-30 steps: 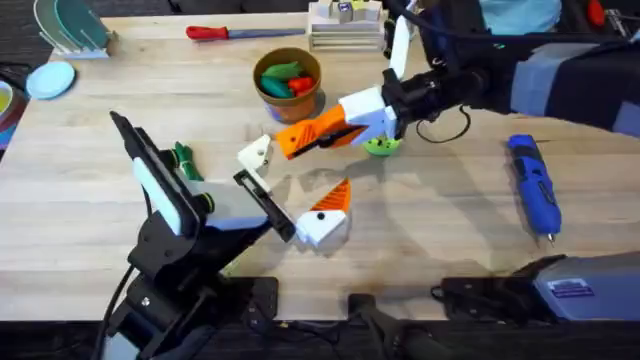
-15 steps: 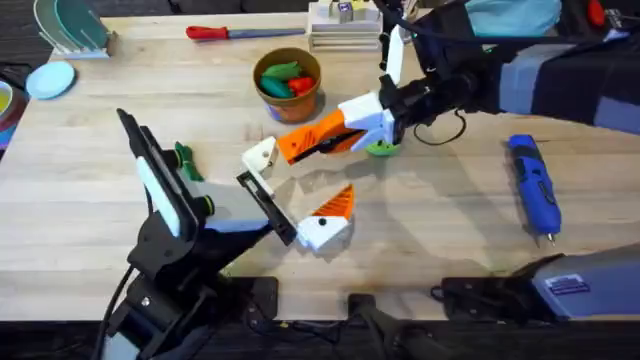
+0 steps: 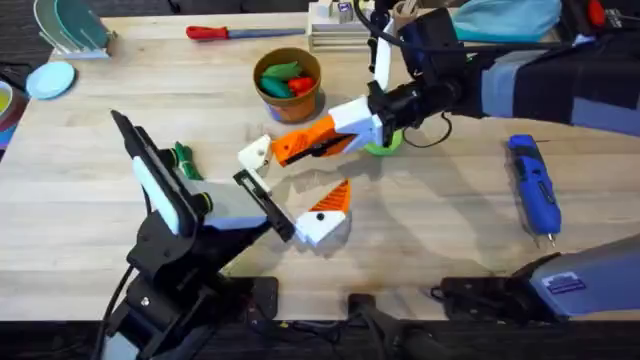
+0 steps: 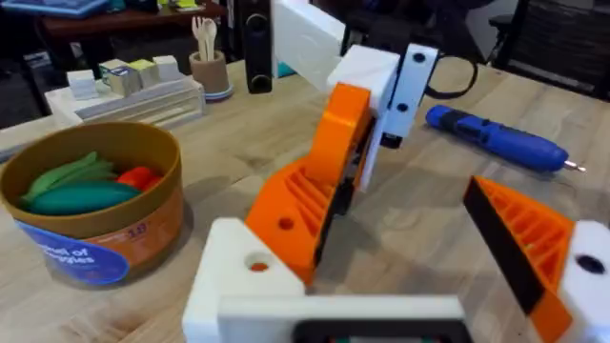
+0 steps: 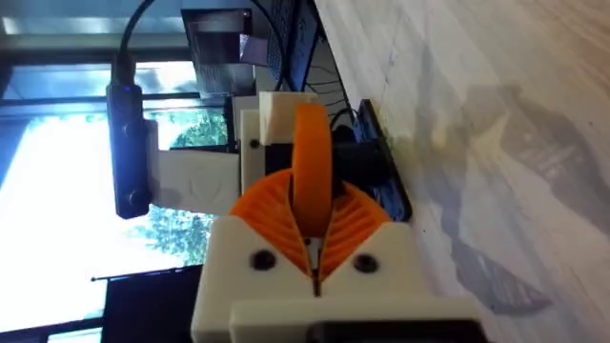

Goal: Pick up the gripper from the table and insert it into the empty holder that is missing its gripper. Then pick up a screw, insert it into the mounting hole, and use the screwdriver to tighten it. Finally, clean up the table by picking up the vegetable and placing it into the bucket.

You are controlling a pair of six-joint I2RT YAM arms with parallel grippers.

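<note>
My right gripper (image 3: pixel 318 140) reaches in from the right, shut on the orange ribbed gripper tip (image 3: pixel 287 148). The tip's lower end (image 4: pixel 291 214) presses into the white holder (image 4: pixel 238 276) on my left arm's black jaw rail, and orange shows through the holder's hole. My left gripper (image 3: pixel 295 180) is wide open, its other finger (image 3: pixel 328 212) carrying its own orange pad. In the right wrist view the tip (image 5: pixel 310 152) sits clamped between the pads (image 5: pixel 357 221). The blue screwdriver (image 3: pixel 532 185) lies at the right. The dark-green vegetable (image 3: pixel 183 160) lies beside the left arm. The bucket (image 3: pixel 288 82) stands at the back.
The bucket holds green and red toy pieces. A lime-green ring (image 3: pixel 384 147) peeks out under the right gripper. A red-handled tool (image 3: pixel 245 32) and a stack of white trays (image 3: pixel 345 30) lie along the far edge. Dishes (image 3: pixel 55 60) sit at the far left.
The right arm's wrist has shifted slightly left and toward the front. The orange tip stays at the holder, and the left arm has barely moved.
</note>
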